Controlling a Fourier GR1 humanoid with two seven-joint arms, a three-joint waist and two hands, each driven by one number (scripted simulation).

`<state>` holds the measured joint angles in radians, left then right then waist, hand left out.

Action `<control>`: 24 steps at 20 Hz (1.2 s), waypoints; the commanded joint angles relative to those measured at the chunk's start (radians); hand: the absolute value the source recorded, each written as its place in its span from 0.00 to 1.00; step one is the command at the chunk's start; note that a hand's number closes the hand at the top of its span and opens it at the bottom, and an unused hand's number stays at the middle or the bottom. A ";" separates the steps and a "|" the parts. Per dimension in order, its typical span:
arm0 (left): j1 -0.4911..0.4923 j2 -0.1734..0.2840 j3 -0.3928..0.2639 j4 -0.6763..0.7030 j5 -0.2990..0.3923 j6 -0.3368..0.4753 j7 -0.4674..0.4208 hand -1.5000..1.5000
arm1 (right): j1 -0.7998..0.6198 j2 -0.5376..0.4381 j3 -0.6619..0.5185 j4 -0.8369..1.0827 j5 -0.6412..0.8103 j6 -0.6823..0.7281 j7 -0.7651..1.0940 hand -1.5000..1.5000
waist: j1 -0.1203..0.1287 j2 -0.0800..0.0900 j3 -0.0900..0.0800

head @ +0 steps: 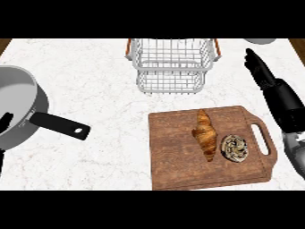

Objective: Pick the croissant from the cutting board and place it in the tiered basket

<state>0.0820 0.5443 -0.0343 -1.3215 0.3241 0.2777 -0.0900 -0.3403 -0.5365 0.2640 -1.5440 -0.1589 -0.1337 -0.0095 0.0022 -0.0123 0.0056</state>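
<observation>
Golden croissant (205, 133) on cutting board (181, 170); right hand (263, 71) apparently open, apart.

— What sits on the counter (102, 89)?
— One cutting board (181, 170), one croissant (205, 133), one round pastry (235, 148), one tiered basket (172, 65).
— Cookware?
— One pot (9, 103). One robot hand (261, 71) shows clearly.
</observation>
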 commanded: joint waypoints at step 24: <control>-0.248 -0.207 -0.229 -0.161 0.046 -0.120 0.249 0.50 | 0.851 0.293 0.111 -0.255 0.684 -0.754 -0.189 0.00 | -0.036 0.013 -0.016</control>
<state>-0.1333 0.3676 -0.2469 -1.4677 0.3697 0.1504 0.1437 0.3951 -0.2260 0.3358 -1.7649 0.3452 -0.8034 -0.3286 -0.0284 -0.0019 -0.0064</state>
